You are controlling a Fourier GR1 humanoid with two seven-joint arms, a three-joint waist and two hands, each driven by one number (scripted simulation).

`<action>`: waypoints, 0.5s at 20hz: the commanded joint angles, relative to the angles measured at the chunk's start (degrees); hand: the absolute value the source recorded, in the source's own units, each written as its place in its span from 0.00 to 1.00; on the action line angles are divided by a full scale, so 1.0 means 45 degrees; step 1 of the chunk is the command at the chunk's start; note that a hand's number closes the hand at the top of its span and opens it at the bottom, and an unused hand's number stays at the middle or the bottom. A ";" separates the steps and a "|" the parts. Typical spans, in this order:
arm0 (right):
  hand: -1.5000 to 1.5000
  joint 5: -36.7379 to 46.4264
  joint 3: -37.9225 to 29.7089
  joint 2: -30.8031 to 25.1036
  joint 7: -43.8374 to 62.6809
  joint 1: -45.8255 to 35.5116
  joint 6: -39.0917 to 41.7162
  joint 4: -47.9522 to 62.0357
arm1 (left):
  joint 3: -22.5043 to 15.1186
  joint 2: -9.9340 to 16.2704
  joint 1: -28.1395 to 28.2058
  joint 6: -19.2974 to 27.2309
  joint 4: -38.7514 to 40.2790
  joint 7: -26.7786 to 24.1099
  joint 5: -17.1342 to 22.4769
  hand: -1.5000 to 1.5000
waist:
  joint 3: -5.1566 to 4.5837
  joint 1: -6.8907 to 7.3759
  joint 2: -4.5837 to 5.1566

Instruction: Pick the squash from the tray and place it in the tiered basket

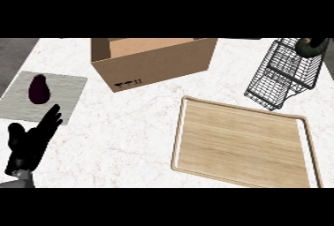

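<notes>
Your left hand [29, 141] rests open on the tabletop [130, 132]; the right is unseen. The tray [244, 145] lies bare, squash [310, 47] apparently atop the tiered basket [284, 75].

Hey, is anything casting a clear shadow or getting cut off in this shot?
Head view: light is flat; the cardboard box shows a darker front face. The wire basket and the dark squash above it are clipped by the top right edge.
</notes>
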 commanded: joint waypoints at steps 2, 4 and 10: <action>0.00 -0.0477 -0.0414 0.0277 0.0096 0.0353 -0.1159 -0.0908 | -0.0193 -0.0300 0.0057 0.0250 0.0109 -0.0068 -0.0240 0.50 | 0.0000 -0.0052 -0.0031; 0.00 -0.0367 -0.0323 -0.0045 -0.0167 0.0447 -0.1846 -0.1306 | -0.0218 -0.0275 -0.0184 0.0284 -0.0142 0.0418 -0.0196 0.50 | 0.0004 -0.0121 -0.0054; 0.00 -0.0820 -0.0962 -0.0503 0.1176 -0.0372 -0.3590 -0.2409 | 0.0448 0.0364 0.0354 -0.0286 -0.0153 0.0376 0.0348 0.50 | -0.0009 -0.0260 -0.0196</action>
